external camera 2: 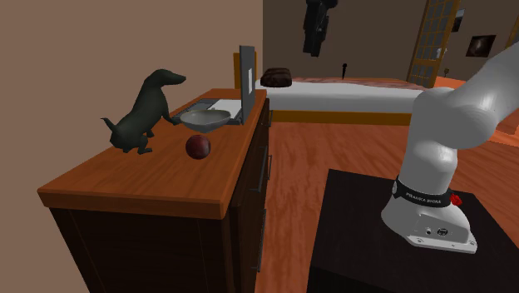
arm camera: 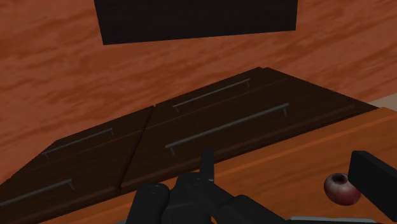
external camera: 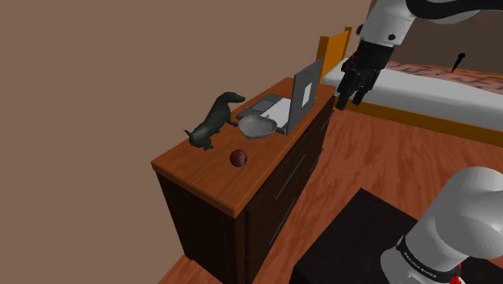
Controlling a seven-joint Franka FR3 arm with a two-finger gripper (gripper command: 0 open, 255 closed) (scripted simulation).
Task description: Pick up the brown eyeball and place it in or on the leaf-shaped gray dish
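Note:
The brown eyeball (external camera: 239,158) lies on the wooden dresser top (external camera: 201,173), toward its near end in the shoulder view. It is a dark reddish ball (external camera 2: 198,147) (arm camera: 341,189). The leaf-shaped gray dish (external camera: 258,126) (external camera 2: 204,121) rests further along the top, against the laptop's base. My gripper (external camera: 350,98) (external camera 2: 313,46) hangs high in the air out in front of the dresser's drawer side, far from both. Its fingers stand apart with nothing between them. In the wrist view one black finger (arm camera: 374,184) shows beside the eyeball.
A dark dog figurine (external camera: 214,121) (external camera 2: 141,112) (arm camera: 203,200) stands by the wall, front paws at the dish. An open gray laptop (external camera: 302,95) (external camera 2: 245,83) sits behind the dish. A bed (external camera: 435,89) lies beyond. The black stand (external camera 2: 366,233) faces the dresser drawers (arm camera: 222,127).

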